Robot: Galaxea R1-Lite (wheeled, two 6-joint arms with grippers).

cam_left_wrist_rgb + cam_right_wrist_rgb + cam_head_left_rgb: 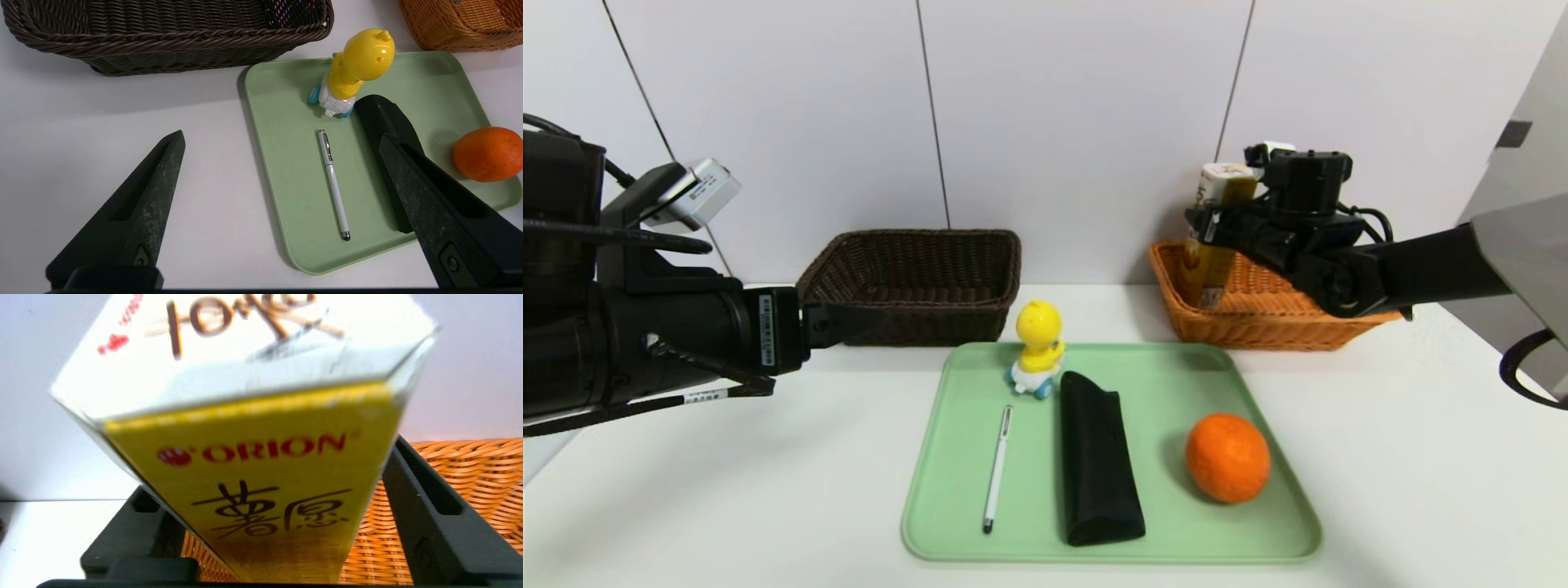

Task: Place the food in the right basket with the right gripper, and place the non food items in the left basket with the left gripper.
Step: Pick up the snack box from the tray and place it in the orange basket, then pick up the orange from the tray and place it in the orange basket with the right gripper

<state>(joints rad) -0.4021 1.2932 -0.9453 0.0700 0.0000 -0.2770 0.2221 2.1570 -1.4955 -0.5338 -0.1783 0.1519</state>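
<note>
The snack carton (1215,245) stood upright, just slightly tilted, inside the left end of the orange basket (1258,331), its top well above the rim. The right gripper (1215,224) was around its upper part, fingers on either side; whether they were pressing it or had eased off, I couldn't tell. That arm reached in level from the right. In front, on the green tray (1192,531), sat the orange fruit (1227,458), then the black pouch (1098,461), the white pen (998,469) and the duck toy (1038,347) near the back edge. Behind the tray's left side was the dark basket (915,318). The left gripper (282,141) hung idle over the table (204,196), spread wide and holding nothing.
</note>
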